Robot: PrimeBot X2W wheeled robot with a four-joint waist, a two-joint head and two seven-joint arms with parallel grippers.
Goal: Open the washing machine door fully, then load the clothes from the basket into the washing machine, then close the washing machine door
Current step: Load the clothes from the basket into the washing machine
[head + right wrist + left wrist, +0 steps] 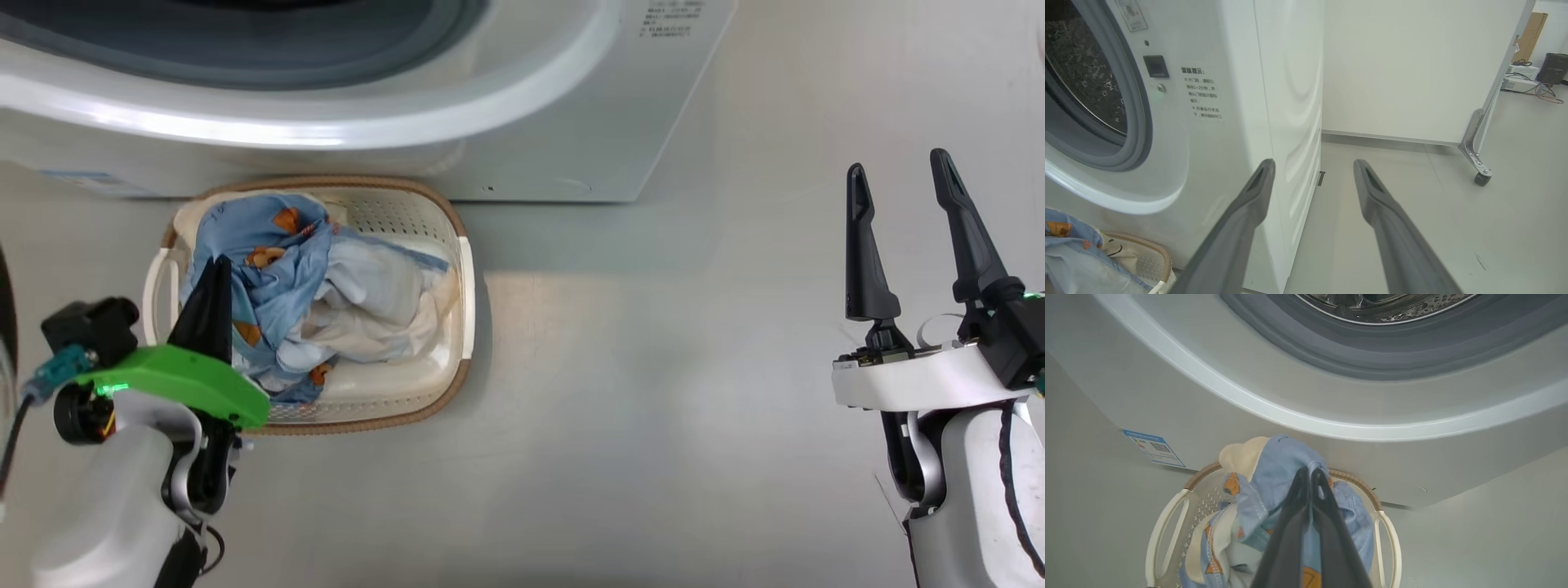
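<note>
The left hand [1310,473] has its two fingers pressed together on a fold of the clothes [1286,457], pinching the blue printed cloth near the left side of the basket [465,286]. The bunch seems to stand a little proud of the rim. To do this step well, I judge the grip should stay firm while the arm lifts straight up until the trailing cloth clears the rim. It can then swing toward the drum [1392,306], whose mouth stands uncovered just above and behind the basket. Going deep past the grey gasket before letting go should keep anything from hanging over the lip. The right hand [896,163] idles well off to the side above the floor [653,367], fingers spread and holding nothing. There are two hands, one basket touching or nearly touching the front of one washing machine [571,122], and one tangled heap. It holds blue and cream cloth, the pieces too bundled to count.
</note>
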